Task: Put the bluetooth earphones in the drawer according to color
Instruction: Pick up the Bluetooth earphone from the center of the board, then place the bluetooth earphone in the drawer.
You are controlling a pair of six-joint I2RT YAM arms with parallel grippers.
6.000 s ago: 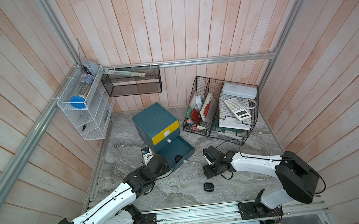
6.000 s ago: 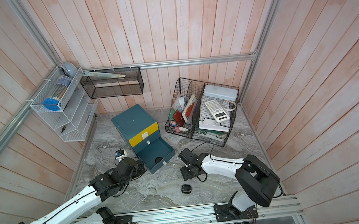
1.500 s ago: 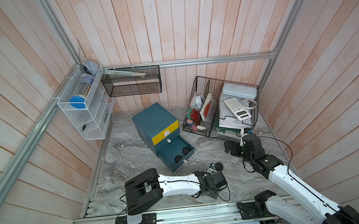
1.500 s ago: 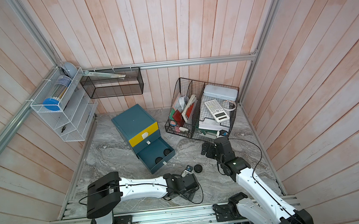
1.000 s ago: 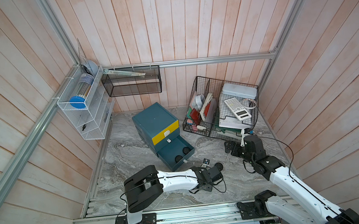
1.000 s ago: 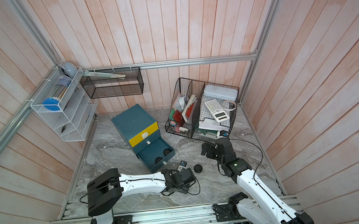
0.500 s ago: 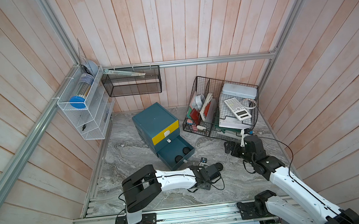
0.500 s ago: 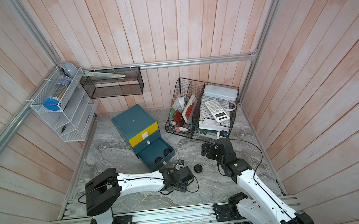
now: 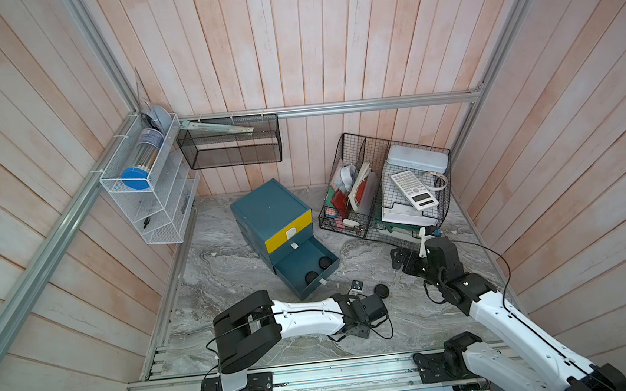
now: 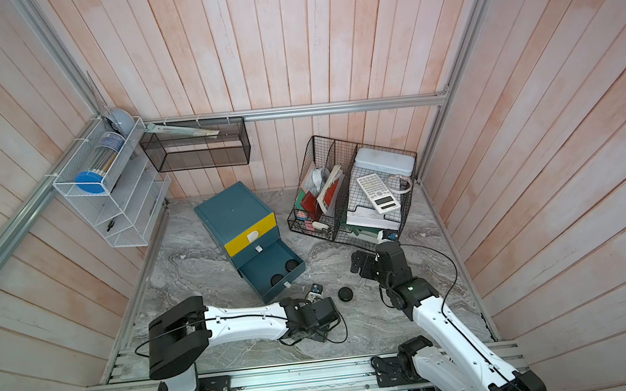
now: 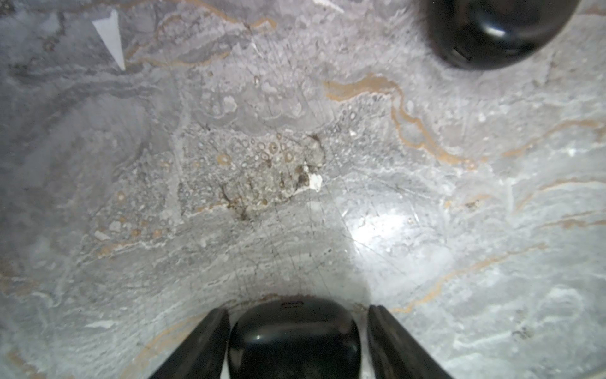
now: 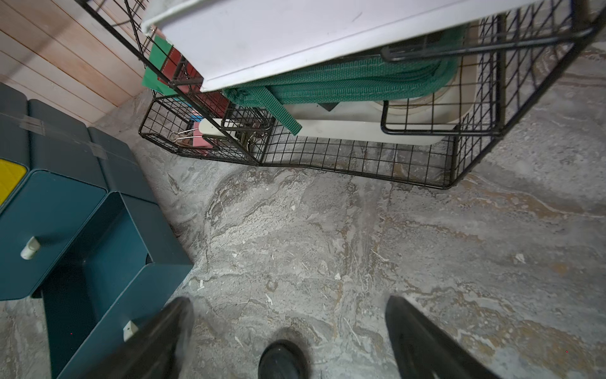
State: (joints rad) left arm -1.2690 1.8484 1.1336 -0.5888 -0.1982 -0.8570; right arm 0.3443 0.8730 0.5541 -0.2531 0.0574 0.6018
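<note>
The chest (image 9: 270, 211) stands at the back left of the desk (image 9: 217, 266), its bottom drawer (image 9: 294, 267) pulled out, with two black cases (image 9: 324, 262) (image 9: 311, 276) side by side inside. In front of it the left arm (image 9: 303, 321) lies low across the desk. In the left wrist view its jaws bracket a third case (image 11: 295, 338), black, which sits on the desk squarely between them. One tip lies against its side or nearly so, and a thin gap shows at the other, so I cannot tell whether they press on it. This case is hidden under the wrist in both top views. Just right of that wrist a fourth case (image 9: 381, 290), also black, lies loose on the desk, apart from the drawer. Further right, the right arm (image 9: 467, 291) reaches in near the wire organiser (image 9: 376, 233). Its jaws are spread wide and grasp nothing. In the right wrist view the fourth case (image 12: 283, 359) shows low between them, touching neither.
</note>
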